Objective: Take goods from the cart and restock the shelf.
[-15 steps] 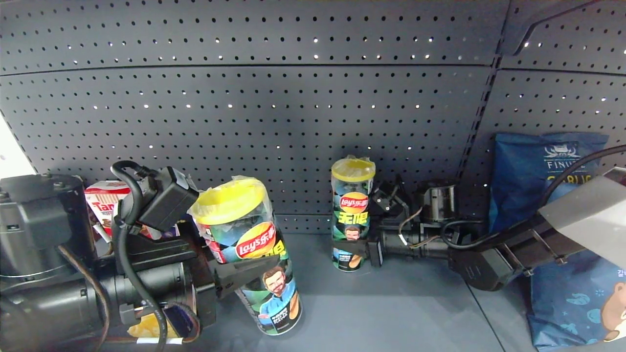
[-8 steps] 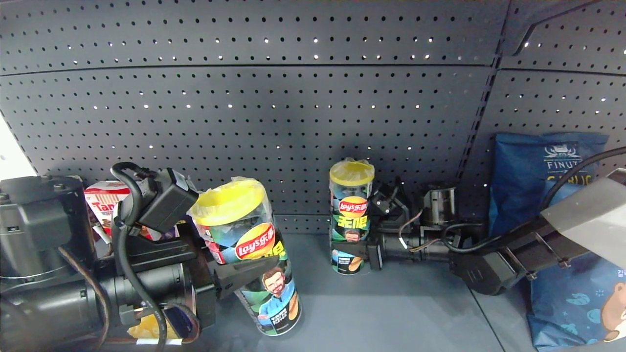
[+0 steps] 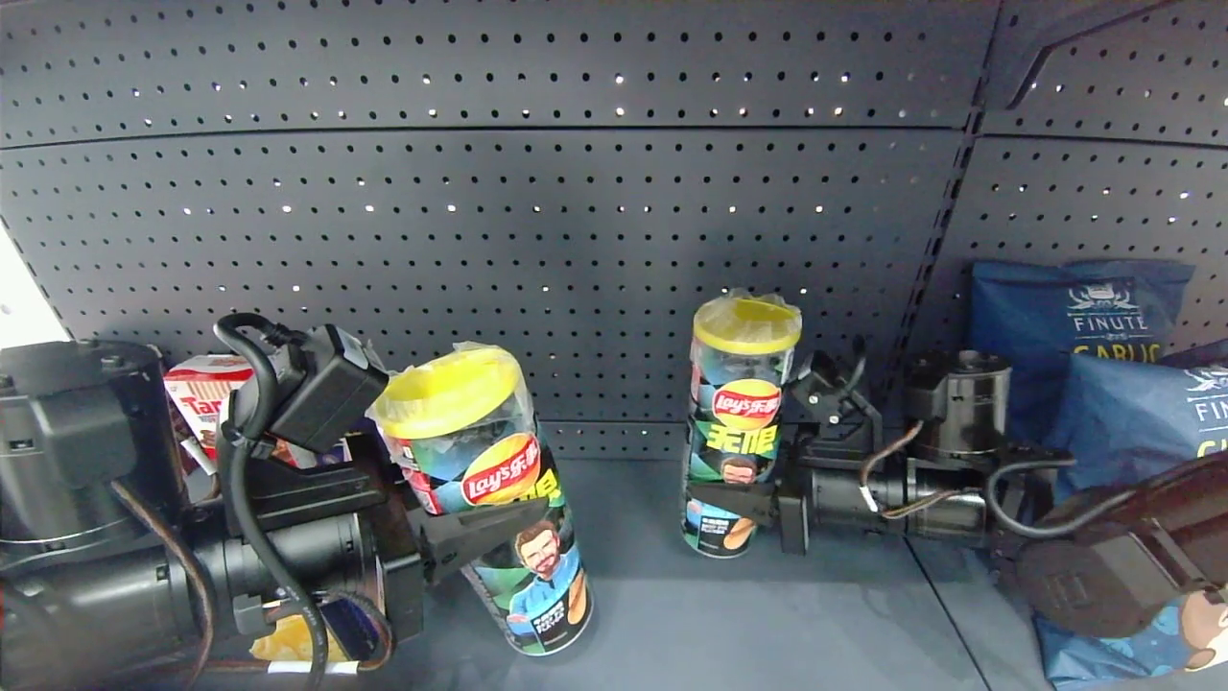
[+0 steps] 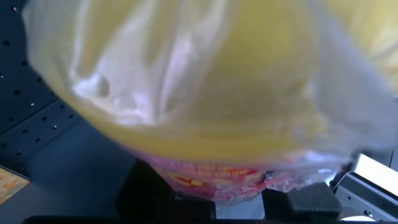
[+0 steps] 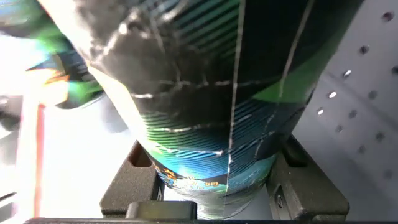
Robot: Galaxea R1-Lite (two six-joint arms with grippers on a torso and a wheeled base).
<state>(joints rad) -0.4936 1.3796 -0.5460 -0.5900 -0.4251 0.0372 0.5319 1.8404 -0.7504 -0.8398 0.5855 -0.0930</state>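
Two cans in hand: left can (image 3: 484, 470) is leaning over the shelf (image 3: 767, 614) front; right can (image 3: 743, 432) is standing upright near the pegboard (image 3: 576, 240).
Left tool (image 3: 484, 533): gripping the left can's middle, jaws closed on it.
Right tool (image 3: 731, 499): clamping the right can low down.
Placing well: probably seating the right can's base flat before releasing, then backing straight out, avoiding the blue snack bags (image 3: 1079, 307).
Contents: yellow lids (image 3: 746, 324) under clear wrap are sealing both cans; insides are not showing.
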